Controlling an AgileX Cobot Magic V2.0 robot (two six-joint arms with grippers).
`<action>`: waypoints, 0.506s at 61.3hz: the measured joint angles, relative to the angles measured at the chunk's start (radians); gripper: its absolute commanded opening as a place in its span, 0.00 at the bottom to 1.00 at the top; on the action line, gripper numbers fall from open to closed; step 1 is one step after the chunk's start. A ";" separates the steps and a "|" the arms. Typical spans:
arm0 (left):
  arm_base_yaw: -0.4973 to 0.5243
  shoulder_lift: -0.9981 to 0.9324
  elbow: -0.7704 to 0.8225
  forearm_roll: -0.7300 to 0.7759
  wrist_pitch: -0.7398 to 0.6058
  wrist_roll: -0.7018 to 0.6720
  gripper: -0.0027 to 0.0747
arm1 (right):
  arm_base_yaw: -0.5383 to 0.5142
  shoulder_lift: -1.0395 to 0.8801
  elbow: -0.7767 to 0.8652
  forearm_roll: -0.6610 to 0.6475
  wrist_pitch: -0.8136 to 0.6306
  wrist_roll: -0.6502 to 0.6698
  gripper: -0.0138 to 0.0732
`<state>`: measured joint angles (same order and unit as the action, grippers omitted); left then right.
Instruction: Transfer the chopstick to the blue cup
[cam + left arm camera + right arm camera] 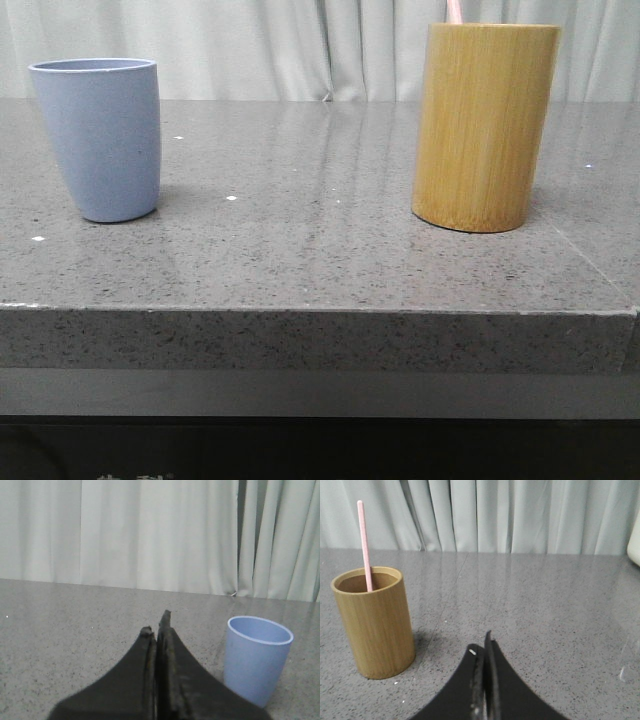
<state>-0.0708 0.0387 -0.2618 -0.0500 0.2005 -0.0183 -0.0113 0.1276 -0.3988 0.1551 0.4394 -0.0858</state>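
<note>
The blue cup [98,138] stands upright on the left of the grey table; it also shows in the left wrist view [257,659], and looks empty there. A pale pink chopstick [364,545] stands in the bamboo cylinder [375,621], which is on the right in the front view [485,125], where the stick's shaft shows just above the rim [453,11]. My left gripper [156,625] is shut and empty, short of the blue cup and to one side of it. My right gripper [482,645] is shut and empty, apart from the bamboo cylinder. Neither gripper shows in the front view.
The grey speckled table [300,220] has its front edge close to the camera. Pale curtains [300,45] hang behind the table. A seam runs across the tabletop at the right [590,260]. A white object shows at the edge of the right wrist view [635,545].
</note>
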 measured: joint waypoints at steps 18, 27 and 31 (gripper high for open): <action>0.000 0.352 -0.255 0.050 0.091 0.000 0.01 | 0.000 0.297 -0.190 0.000 0.045 0.000 0.07; 0.000 0.435 -0.262 0.050 0.092 0.000 0.07 | 0.000 0.347 -0.192 0.000 0.030 0.000 0.19; 0.000 0.442 -0.262 0.050 0.085 0.000 0.19 | 0.000 0.349 -0.192 0.000 0.023 0.000 0.34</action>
<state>-0.0708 0.4805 -0.5234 0.0000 0.2857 -0.0183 -0.0113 0.4764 -0.5911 0.1551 0.4625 -0.0858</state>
